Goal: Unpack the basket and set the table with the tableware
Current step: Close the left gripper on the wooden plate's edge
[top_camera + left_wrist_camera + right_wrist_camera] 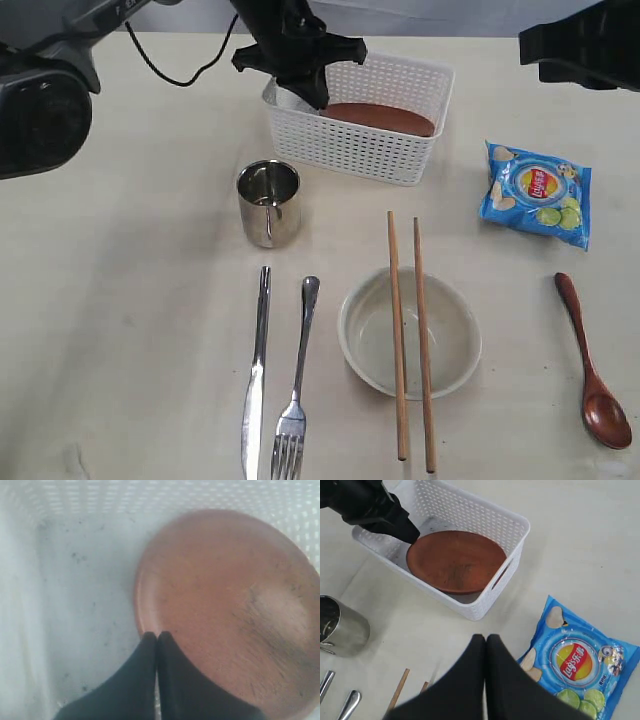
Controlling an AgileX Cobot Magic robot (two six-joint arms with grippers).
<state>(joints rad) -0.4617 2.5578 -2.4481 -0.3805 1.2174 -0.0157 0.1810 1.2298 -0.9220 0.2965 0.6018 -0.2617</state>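
The white basket (360,150) stands at the back of the table (130,300), with the brown plate (385,118) leaning inside it. My left gripper (315,98) reaches down into the basket. Its fingers are shut on nothing, tips together above the rim of the plate (225,605); the left gripper (158,635) shows no gap. My right gripper (486,637) hovers shut and empty above the right side of the table. The plate (457,560) fills most of the basket.
Laid out in front are the steel cup (268,203), knife (256,380), fork (298,380), off-white bowl (365,330) with two chopsticks (398,340) across it, and the wooden spoon (592,370). A blue chips bag (537,192) lies right of the basket.
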